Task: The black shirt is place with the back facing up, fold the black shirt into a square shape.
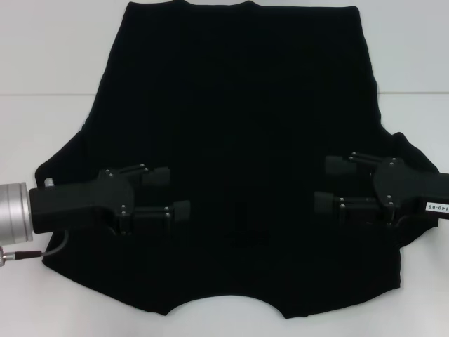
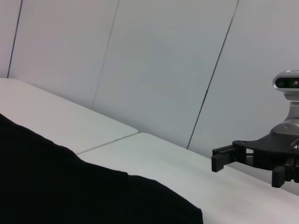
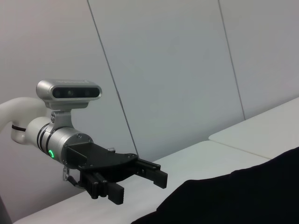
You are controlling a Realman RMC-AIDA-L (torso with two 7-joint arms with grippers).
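Nearest to me is the curved neckline edge of the black shirt (image 1: 238, 140); the shirt lies flat on the white table (image 1: 42, 133) and spreads away from me, wider than the space between my two pincers; its straight hem is at the far side, beyond both of them. My left pincer (image 1: 174, 191) is above the left part of the shirt, near the left sleeve, with its fingers pointing inward toward my right pincer; the two fingers stand apart, one nearer to me and one farther, and nothing is between them. My right pincer (image 1: 327, 184) is above the right part of the shirt, near the right sleeve, and it points back toward the left one; its fingers are also spread and hold nothing. The middle of the shirt lies between the two pincers, which are well apart from each other. Behind the table, past both pincers, is a pale wall (image 2: 154, 60) with thin dark seams.
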